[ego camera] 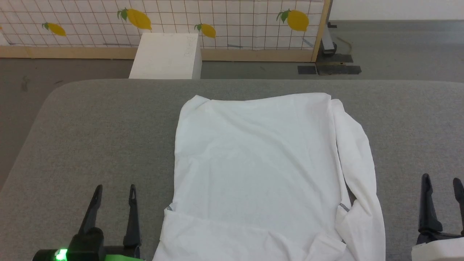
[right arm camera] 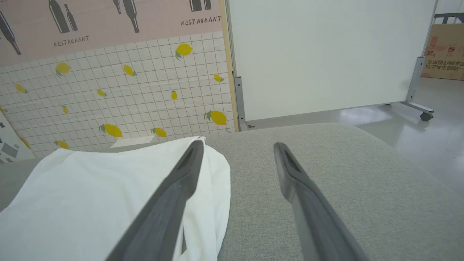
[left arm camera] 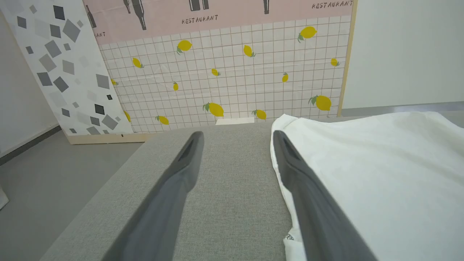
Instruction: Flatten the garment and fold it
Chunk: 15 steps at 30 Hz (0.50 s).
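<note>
The garment lies on the grey table, centre to right of the head view, with its long axis running top to bottom of the frame. The hem is at the top and the stitched shoulder seams are near the bottom edge. Its body is mostly flat, but a strip along the right edge is doubled over and rumpled, so flattening looks unfinished there. The left gripper sits at lower left with fingers spread wide and nothing between them, and the garment lies just to its right. In the left wrist view the cloth edge runs alongside that gripper's right-hand finger. The right gripper sits at lower right, equally wide and empty, and the garment lies to its left. In the right wrist view the folded strip bulges up beside its left-hand finger. Each gripper is near its own side of the garment but apart from it. The right arm is nearer the rumpled strip, so it seems the likelier one to pull that side out
</note>
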Available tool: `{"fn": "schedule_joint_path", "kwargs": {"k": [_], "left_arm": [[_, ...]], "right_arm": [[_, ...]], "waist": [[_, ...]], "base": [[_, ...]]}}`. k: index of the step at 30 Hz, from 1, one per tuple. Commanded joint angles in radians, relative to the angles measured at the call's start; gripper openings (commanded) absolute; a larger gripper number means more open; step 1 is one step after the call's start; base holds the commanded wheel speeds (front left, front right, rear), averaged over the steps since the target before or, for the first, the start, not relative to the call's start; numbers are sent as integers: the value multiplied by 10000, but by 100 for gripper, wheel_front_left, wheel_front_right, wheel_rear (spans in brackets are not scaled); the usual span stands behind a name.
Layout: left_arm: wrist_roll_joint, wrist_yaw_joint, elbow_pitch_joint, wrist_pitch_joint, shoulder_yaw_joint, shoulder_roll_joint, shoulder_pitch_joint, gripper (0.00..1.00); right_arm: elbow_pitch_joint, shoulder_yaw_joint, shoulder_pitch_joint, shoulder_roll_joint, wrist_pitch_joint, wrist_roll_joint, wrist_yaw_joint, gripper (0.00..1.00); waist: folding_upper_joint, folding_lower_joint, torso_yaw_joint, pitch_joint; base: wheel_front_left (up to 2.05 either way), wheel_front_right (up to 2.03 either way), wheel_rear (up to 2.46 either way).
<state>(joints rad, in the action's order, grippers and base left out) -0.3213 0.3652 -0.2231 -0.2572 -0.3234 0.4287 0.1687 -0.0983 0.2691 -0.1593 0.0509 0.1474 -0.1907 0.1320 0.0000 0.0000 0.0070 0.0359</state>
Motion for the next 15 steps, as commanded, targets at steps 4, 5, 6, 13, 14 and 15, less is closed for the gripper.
{"fn": "schedule_joint_path", "kwargs": {"k": [4,5,6,13,14,15], "left_arm": [[252,-270,-24,-44,258,-330,334,100],[243,-356,-26,-44,363,-407,365,100],[245,-444,-25,-44,468,-474,382,100],[165,-1118,-127,-45,1044,-1039,167,100],[167,-1221,-137,-45,1121,-1141,99,100],[177,-1299,-140,-45,1176,-1229,32,100]], "right_arm": [[211,-133,-149,-7,86,-122,-13,100],[229,-153,-148,-7,80,-126,-13,100],[227,-161,-122,-7,52,-127,-13,100],[84,-102,644,-7,-470,-21,-13,100],[7,-83,928,-7,-692,-2,-13,100],[-66,-89,1173,-7,-898,87,-13,100]], "waist": [[0,0,-2,-78],[0,0,-14,-64],[0,0,-25,-33],[0,0,-19,524],[0,0,-32,678],[0,0,-34,775]], "base": [[0,0,0],[0,0,0],[0,0,0],[0,0,0],[0,0,0],[0,0,0]]}}
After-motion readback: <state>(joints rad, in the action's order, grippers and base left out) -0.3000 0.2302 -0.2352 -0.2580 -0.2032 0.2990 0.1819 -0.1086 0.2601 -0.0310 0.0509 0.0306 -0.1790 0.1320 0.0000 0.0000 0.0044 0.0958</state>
